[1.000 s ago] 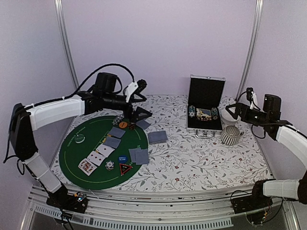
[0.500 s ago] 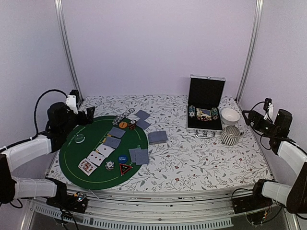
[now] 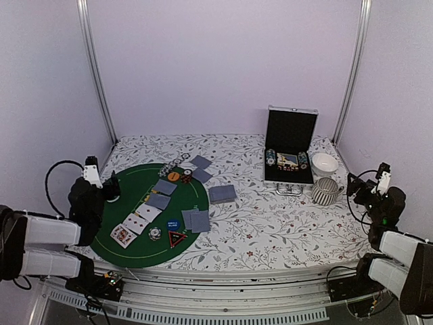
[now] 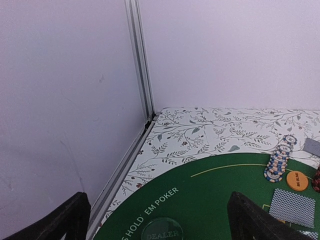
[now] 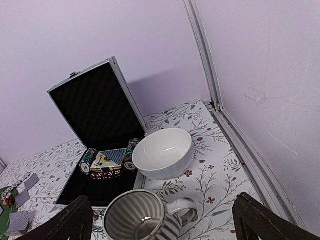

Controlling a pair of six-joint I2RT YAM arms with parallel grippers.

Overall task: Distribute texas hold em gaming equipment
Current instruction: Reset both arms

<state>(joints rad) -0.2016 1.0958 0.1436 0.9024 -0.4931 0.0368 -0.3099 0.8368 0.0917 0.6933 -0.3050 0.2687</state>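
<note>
Left gripper [image 4: 159, 202]: jaws spread wide, holding nothing, well above the table at the left edge of the green mat [image 4: 210, 195].
On the mat: playing cards [image 3: 157, 200], some face up and some face down; leaning stack of poker chips [image 4: 279, 161] at the far rim, orange disc [image 4: 297, 180] just beside it; blue square [image 3: 173, 223] and triangular marker [image 3: 176, 237] near the front.
Right gripper [image 5: 165, 210]: jaws spread wide, holding nothing, facing the ribbed cup [image 5: 137, 217], white bowl [image 5: 162, 152] and open case [image 5: 95, 107].
</note>
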